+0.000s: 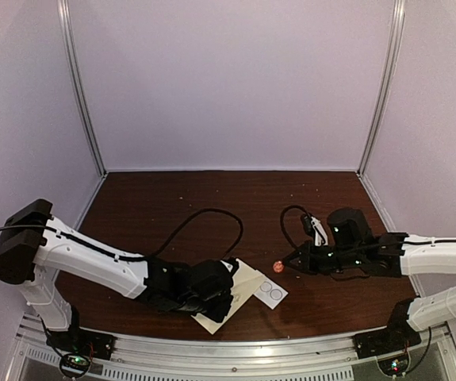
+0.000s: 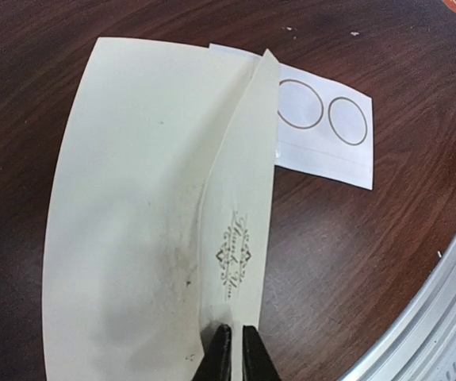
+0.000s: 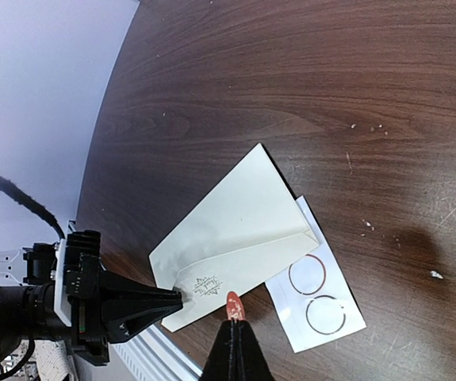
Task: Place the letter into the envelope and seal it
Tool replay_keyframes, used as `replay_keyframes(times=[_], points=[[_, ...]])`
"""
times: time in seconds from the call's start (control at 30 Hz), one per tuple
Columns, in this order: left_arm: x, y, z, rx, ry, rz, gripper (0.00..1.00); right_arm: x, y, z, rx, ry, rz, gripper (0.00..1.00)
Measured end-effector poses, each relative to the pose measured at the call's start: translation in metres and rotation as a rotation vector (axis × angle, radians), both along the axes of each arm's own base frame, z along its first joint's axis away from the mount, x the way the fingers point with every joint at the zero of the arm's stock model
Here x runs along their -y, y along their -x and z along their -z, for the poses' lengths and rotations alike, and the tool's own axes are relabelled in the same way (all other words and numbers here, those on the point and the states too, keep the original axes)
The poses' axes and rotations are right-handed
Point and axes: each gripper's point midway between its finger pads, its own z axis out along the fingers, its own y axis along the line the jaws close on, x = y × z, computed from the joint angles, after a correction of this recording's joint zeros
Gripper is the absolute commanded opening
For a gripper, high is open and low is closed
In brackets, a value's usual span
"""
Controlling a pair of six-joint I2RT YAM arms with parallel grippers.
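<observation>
The cream envelope point(image 1: 242, 287) point(image 2: 140, 214) point(image 3: 235, 226) lies on the dark wood table, its flap point(image 2: 239, 230) with a printed emblem raised along the fold. My left gripper point(image 2: 235, 349) point(image 1: 216, 300) point(image 3: 176, 298) is shut on the flap's near edge. My right gripper point(image 3: 235, 324) point(image 1: 289, 262) hovers just right of the envelope, shut on a small round red sticker point(image 3: 233, 303) point(image 1: 276, 267). The letter is hidden from view.
A small white card of round stickers point(image 1: 272, 292) point(image 2: 323, 131) point(image 3: 315, 298) lies partly under the envelope's right corner, with two ring outlines on it. The table's metal front rail point(image 2: 442, 302) runs close by the envelope. A black cable point(image 1: 212, 216) loops over the table's middle.
</observation>
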Motion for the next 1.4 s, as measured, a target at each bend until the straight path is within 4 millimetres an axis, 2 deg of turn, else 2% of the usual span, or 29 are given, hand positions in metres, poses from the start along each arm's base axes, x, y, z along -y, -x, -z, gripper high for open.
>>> replay_keyframes(times=[0.3, 0.57, 0.87, 1.2, 1.4], points=[[-0.015, 0.002, 0.018, -0.012, -0.026, -0.021, 0.05, -0.017, 0.006, 0.010, -0.014, -0.004, -0.049, 0.00], [-0.023, 0.003, 0.029, -0.021, -0.019, -0.034, 0.04, -0.041, 0.008, 0.021, -0.015, -0.027, -0.089, 0.00], [-0.020, 0.001, 0.029, -0.023, 0.032, -0.047, 0.03, -0.075, 0.015, 0.036, -0.037, -0.054, -0.154, 0.00], [-0.020, 0.000, 0.030, -0.026, 0.047, -0.055, 0.01, -0.102, 0.017, 0.056, -0.074, -0.096, -0.201, 0.00], [-0.020, 0.000, 0.030, -0.027, 0.047, -0.057, 0.01, -0.116, 0.012, 0.059, -0.067, -0.124, -0.220, 0.00]])
